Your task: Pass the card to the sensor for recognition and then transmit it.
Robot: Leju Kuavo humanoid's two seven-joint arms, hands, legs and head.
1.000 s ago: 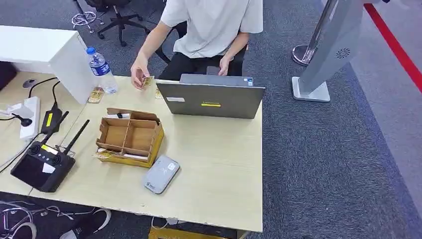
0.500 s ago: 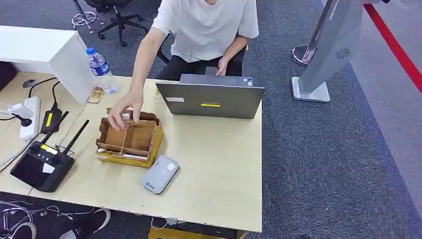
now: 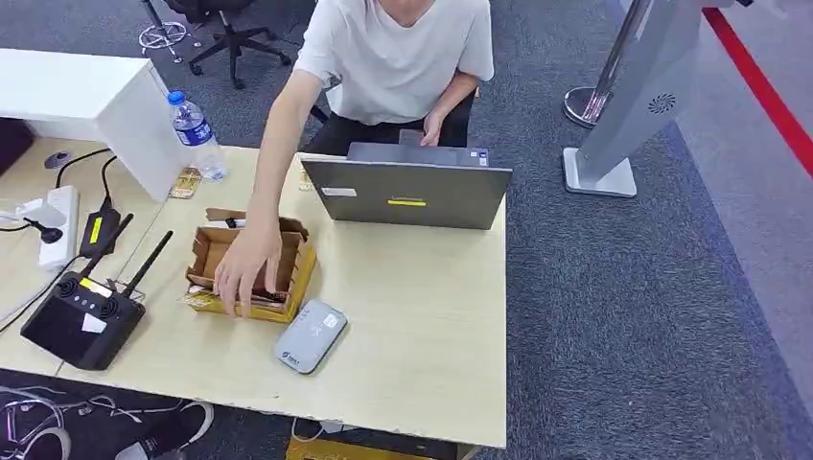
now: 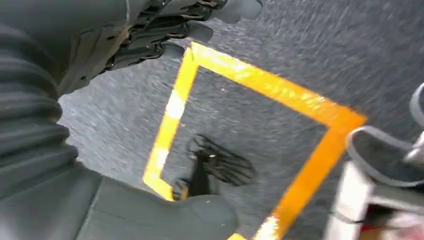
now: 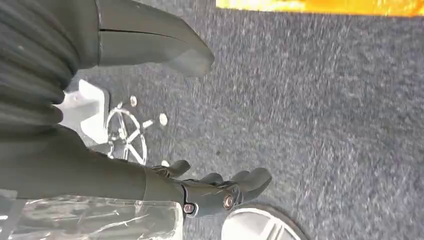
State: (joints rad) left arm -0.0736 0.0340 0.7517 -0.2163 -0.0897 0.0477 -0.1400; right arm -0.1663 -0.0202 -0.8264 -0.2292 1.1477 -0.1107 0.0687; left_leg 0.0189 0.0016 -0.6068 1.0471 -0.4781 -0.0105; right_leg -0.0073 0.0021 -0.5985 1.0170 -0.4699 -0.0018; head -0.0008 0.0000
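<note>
On the pale table (image 3: 412,316) stands an open cardboard box (image 3: 292,273) with compartments. A person's hand (image 3: 244,270) reaches into its near side and hides what lies inside. One yellowish card (image 3: 198,299) pokes out at the box's near left corner, and another card (image 3: 185,182) lies by the water bottle (image 3: 196,134). The flat grey sensor (image 3: 310,335) lies just in front of the box. My left hand (image 4: 100,60) hangs over the floor with its fingers (image 4: 165,30) apart, holding nothing. My right hand (image 5: 90,170) also hangs empty, fingers (image 5: 225,190) spread.
A grey laptop (image 3: 407,192) stands at the table's far edge, in front of the seated person (image 3: 398,57). On the left are a black controller with antennas (image 3: 81,321), a power strip (image 3: 58,225) and a white box (image 3: 96,101). A grey stand (image 3: 623,105) rises on the right.
The person has leaned forward, and their hand has moved from the table's far edge down into the cardboard box, now at its near side. My left hand has moved lower and sideways and turned; my right hand hangs as before.
</note>
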